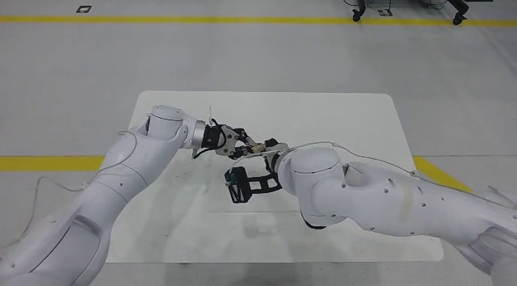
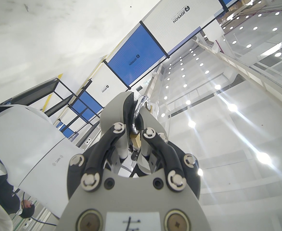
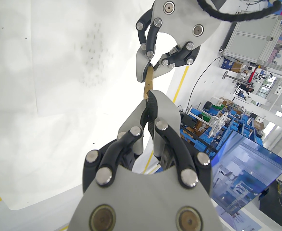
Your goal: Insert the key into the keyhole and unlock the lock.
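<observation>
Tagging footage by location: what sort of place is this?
Probably a factory or lab hall: yellow floor lines, racks of blue bins, blue-and-white partition panels.

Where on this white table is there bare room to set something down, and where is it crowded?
Free: the white table's far strip and far right corner, plus the near patch between the two arms. Crowded: the middle, where the left gripper holding the brass padlock meets the right gripper holding the brass key.

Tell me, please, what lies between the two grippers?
A brass padlock, held by the left gripper, bridges the gap to the right gripper, in the right wrist view.
</observation>
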Available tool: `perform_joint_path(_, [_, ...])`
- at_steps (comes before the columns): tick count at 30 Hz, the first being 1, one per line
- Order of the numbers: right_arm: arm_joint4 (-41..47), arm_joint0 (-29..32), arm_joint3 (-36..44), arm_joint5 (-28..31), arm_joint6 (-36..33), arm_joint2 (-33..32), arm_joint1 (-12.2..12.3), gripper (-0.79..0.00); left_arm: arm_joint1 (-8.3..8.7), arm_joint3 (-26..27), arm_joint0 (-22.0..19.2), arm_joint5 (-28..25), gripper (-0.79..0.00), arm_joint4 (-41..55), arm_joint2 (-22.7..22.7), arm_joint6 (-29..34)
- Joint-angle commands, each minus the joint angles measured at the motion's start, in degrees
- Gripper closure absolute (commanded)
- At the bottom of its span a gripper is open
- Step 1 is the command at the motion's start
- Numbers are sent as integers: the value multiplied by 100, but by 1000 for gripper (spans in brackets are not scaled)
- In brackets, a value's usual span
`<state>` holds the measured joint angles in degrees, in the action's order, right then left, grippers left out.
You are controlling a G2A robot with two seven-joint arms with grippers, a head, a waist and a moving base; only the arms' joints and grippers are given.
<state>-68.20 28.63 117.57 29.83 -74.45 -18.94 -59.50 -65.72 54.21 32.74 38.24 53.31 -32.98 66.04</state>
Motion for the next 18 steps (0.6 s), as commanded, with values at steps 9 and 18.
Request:
perform_joint_path(9, [121,-83,-75,-145,-131,78,-91,-388,8,-11,-26,-10,0,25,57,10])
perform_joint_path(18, [921,170,242,-66,188,-739,79,-785,15,-42,-25,-9,0,47,25,9])
